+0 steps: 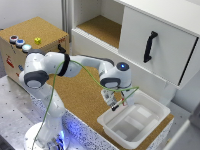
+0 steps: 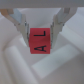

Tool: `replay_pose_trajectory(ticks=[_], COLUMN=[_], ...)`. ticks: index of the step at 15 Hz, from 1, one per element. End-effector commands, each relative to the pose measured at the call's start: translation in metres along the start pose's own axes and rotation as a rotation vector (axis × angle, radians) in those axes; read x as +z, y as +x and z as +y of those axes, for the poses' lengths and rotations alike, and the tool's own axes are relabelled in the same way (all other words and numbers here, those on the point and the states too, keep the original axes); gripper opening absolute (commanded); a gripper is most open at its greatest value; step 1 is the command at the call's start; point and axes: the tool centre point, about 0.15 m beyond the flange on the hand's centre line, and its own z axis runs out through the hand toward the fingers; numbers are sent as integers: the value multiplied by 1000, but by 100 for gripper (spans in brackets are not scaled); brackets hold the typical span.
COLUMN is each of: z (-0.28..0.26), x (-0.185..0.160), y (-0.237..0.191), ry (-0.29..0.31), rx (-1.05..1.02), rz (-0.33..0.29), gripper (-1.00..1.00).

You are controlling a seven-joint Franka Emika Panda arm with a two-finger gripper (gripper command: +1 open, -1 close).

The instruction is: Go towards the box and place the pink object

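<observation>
A white cabinet [image 1: 135, 35] fills the upper right of the frame, with a cork-lined open shelf [image 1: 102, 29] and a white door bearing a black handle [image 1: 150, 46]. A cork-topped counter [image 1: 82, 97] runs through the middle. At lower left lies a perforated metal plate [image 1: 15, 112]. The wall [image 1: 30, 10] at upper left is plain and pale.

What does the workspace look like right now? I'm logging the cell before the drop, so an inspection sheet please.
Surface: cork-topped table on a perforated metal base.
Job's things: white bin at the table's corner, appears empty; pink cube marked with black letters, held above it.
Clutter: brown box with coloured buttons and small yellow cube on top.
End effector: shut on the pink cube, over the bin's rim.
Cables: green cable along the arm.
Surroundings: white cabinet with black handle, open cork-lined shelf.
</observation>
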Motion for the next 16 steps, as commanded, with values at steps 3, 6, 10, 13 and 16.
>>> replay_pose_trajectory(ticks=[3,6,10,13,16], z=[54,50,36,33,8], x=[48,64,72,56,24], y=[-8,-16,-10,-3,6], ry=[-32,-57,-85,-142,-103], rx=[240,326,331,350,305], rz=[-31,-61,-69,3,108], gripper=[-100,-100,100,100,100])
